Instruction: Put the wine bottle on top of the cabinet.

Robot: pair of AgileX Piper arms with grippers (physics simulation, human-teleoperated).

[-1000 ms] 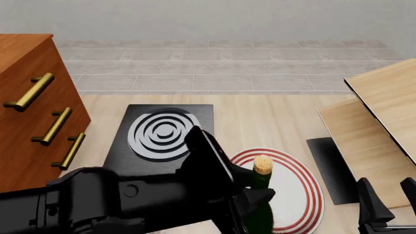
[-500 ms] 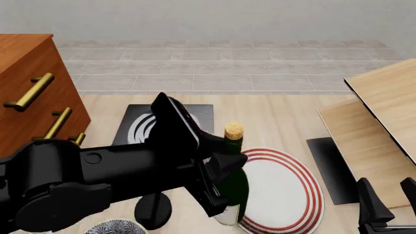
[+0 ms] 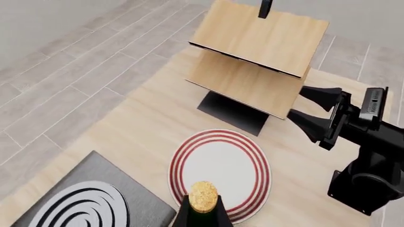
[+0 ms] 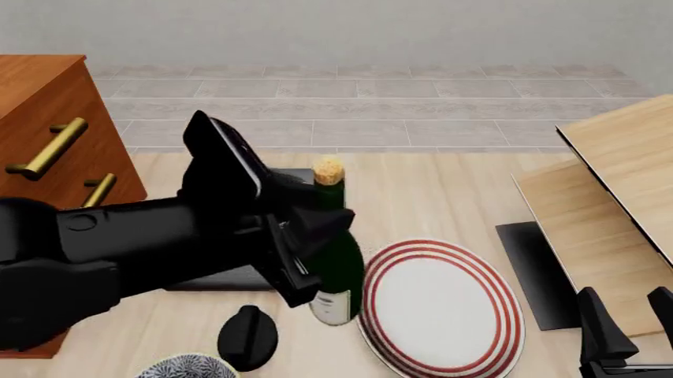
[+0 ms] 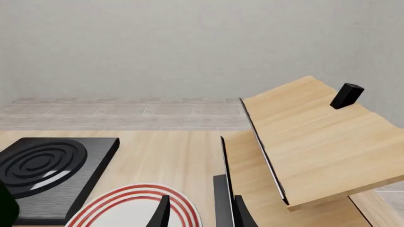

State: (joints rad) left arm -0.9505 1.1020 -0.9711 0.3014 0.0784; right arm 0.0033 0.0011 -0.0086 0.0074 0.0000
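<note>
Wine bottle [image 4: 334,260] is sitting upright in your left gripper [image 4: 305,244], whose jaws are clenched on its dark-green body just under the neck, with the cork pointing up. In the front view it is hanging beside the left rim of the red-ringed plate [image 4: 447,307], in front of the black mat with the ring pattern [image 5: 44,165], and its base appears to be clear of the table, though the black knob [image 4: 248,337] and the arm are hiding part of that. You are carrying out the transport step: the bottle is gripped and raised, but it is not yet near the cabinet [image 4: 42,134], which is standing at the far left with its flat top well above where the bottle's base is sitting now.

For the next move, you are looking at more height first, then a sweep leftward over the cabinet's front edge, keeping the bottle vertical so it is not slipping in the jaws. Only lower it once the base is fully over the top.

Your right gripper [image 3: 315,111] is idling near the pale wooden panels [image 5: 303,142], fingers spread apart and grasping nothing.
</note>
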